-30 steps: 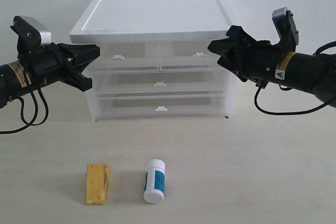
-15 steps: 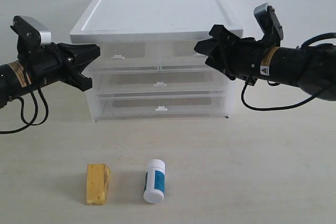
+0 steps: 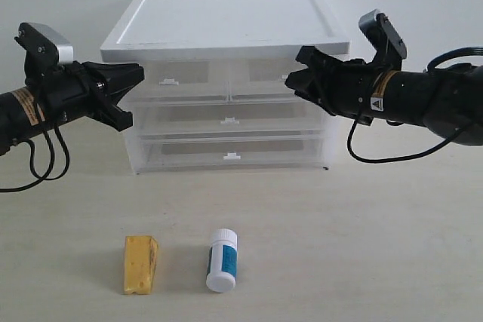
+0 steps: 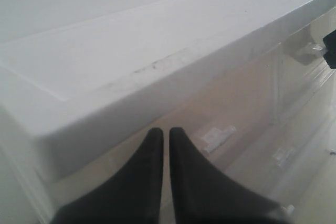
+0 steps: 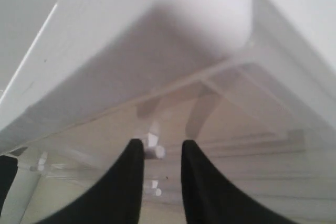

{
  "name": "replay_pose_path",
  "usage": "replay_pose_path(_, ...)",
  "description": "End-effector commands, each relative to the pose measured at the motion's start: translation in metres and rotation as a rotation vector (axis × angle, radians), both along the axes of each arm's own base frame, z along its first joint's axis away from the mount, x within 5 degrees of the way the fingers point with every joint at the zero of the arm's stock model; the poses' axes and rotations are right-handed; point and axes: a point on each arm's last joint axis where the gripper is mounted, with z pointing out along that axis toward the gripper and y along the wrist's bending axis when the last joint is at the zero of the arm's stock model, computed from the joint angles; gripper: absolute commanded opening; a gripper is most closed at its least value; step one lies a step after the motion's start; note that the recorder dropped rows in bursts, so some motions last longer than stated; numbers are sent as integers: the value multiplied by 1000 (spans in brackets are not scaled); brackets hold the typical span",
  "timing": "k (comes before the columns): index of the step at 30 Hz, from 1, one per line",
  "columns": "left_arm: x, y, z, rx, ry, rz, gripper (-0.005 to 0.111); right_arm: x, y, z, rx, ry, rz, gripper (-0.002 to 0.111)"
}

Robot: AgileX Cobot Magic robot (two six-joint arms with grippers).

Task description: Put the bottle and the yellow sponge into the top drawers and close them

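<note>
The bottle (image 3: 222,261) seems to lie on its side on the table (image 3: 362,246), well out in front of the cabinet (image 3: 226,24), cap pointing towards it. It looks light, stiff and smooth, and round enough to roll, so I'd pinch it across the labelled middle. Just beside it, on the cabinet's left half, sits the yellow sponge (image 3: 140,264). That one will be soft and near weightless, squashing under a squeeze, so a gentle grip across its narrow sides should do.

Neither can go in yet, because the top drawers (image 3: 179,81) are both pushed in under the cabinet's white top. They're thin see-through plastic with tiny white tabs. The right tab (image 5: 153,149) is the only place to take hold, and a straight pull looks wise, since a cabinet this light might slide.

The right claw (image 5: 160,148) is up at that tab, fingers a little apart with the tab between their tips and not yet pinched. The left claw (image 4: 163,135) hovers off the cabinet's left front corner, fingers all but together, holding nothing.
</note>
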Motion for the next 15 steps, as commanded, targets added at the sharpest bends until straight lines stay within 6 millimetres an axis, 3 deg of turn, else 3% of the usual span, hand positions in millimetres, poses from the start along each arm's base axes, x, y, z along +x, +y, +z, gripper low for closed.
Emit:
replay_pose_path(1,1,-2,3,-10,-15,-5,4,21,-7,5,66,1,-93,14)
replay_pose_path(9,1,-2,3,-9,-14,-4,4,22,-2,0,63,-16,-30,13)
replay_pose_path(13,1,-2,3,-9,-14,-4,4,16,5,2,74,-47,76,0)
replay_pose_path(15,1,-2,3,-9,-14,-4,4,13,7,0,58,-37,113,0)
